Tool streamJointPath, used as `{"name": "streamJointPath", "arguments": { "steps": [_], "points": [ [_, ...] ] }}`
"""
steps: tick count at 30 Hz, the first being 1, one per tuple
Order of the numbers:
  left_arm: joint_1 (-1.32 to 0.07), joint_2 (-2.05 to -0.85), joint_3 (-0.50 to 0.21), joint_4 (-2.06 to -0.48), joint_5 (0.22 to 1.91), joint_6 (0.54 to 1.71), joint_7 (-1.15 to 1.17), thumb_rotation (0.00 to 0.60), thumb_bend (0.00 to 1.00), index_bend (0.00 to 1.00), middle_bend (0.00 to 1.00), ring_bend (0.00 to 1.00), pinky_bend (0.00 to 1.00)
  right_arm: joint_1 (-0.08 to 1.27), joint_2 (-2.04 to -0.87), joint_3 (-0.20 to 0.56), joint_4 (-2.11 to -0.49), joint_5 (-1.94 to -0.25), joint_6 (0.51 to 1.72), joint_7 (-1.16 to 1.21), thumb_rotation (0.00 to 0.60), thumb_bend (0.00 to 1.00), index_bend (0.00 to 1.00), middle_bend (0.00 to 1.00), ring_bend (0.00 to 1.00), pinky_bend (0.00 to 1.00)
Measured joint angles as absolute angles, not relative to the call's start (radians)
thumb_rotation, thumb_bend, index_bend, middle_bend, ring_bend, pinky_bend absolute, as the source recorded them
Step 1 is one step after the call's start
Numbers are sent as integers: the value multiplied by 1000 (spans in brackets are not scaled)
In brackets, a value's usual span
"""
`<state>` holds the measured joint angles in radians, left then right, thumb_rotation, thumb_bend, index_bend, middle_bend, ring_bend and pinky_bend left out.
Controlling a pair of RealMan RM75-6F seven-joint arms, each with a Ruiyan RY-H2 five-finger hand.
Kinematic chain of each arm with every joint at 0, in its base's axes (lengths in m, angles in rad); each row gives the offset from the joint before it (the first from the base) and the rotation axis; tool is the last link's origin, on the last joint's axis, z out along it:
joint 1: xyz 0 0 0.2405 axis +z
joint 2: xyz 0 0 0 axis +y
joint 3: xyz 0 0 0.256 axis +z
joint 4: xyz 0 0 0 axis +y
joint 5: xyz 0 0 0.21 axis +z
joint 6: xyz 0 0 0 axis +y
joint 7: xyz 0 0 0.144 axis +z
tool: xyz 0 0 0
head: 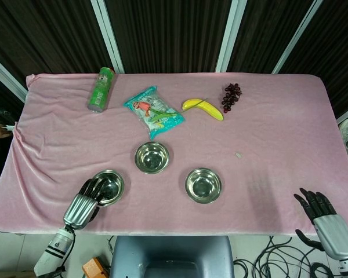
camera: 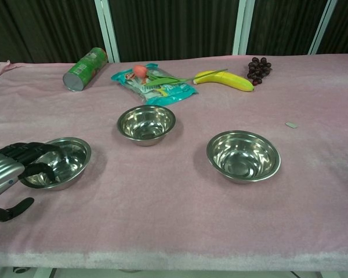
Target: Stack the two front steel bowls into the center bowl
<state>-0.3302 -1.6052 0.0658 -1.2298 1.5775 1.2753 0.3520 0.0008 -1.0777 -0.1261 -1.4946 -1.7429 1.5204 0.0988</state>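
Three steel bowls sit on the pink cloth. The center bowl (head: pixel 151 157) (camera: pixel 146 123) is farthest back. The front-left bowl (head: pixel 110 184) (camera: pixel 66 159) and the front-right bowl (head: pixel 203 185) (camera: pixel 243 155) lie nearer me. My left hand (head: pixel 83 204) (camera: pixel 8 168) is at the front-left bowl's left side. Its fingers (camera: pixel 37 152) curl over that rim, while the thumb hangs apart below and in front. The bowl rests flat on the cloth. My right hand (head: pixel 323 219) hovers off the table's front-right corner, fingers spread, holding nothing. It shows only in the head view.
Along the back lie a green can (head: pixel 101 88) on its side, a teal snack bag (head: pixel 154 111), a banana (head: pixel 203 108) and dark grapes (head: pixel 231 97). A small white scrap (head: pixel 238 155) lies right of the bowls. The table's front edge runs just below the front bowls.
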Motion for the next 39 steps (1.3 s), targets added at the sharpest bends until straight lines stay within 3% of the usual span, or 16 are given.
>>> {"name": "streamJointPath", "arguments": {
  "steps": [6, 11, 17, 26, 33, 39],
  "points": [
    [-335, -1636, 64, -1169, 1644, 1349, 247, 600, 496, 644, 225, 120, 138, 0, -1077, -127, -1493, -1744, 1522, 100, 600, 391, 0, 0, 0, 0],
    [-348, -1677, 54, -1095, 1691, 1414, 129, 600, 446, 738, 286, 147, 146, -2, -1077, -127, -1492, -1743, 1525, 102, 600, 391, 0, 0, 0, 0],
    [-383, -1706, 8, -1053, 1706, 1449, 42, 600, 413, 760, 291, 146, 141, -1, -1077, -127, -1491, -1743, 1523, 103, 600, 391, 0, 0, 0, 0],
    [-480, -1740, -122, -1094, 1657, 1436, -36, 600, 403, 764, 326, 149, 142, -4, -1071, -126, -1489, -1739, 1530, 117, 600, 391, 0, 0, 0, 0],
    [-592, -1854, -214, -1032, 1557, 1307, -33, 600, 403, 756, 331, 159, 154, -9, -1065, -119, -1484, -1726, 1540, 130, 600, 391, 0, 0, 0, 0],
    [-657, -1961, -232, -887, 1502, 1221, 39, 600, 407, 709, 313, 154, 150, -16, -1053, -118, -1476, -1723, 1556, 166, 600, 391, 0, 0, 0, 0]
  ]
}}
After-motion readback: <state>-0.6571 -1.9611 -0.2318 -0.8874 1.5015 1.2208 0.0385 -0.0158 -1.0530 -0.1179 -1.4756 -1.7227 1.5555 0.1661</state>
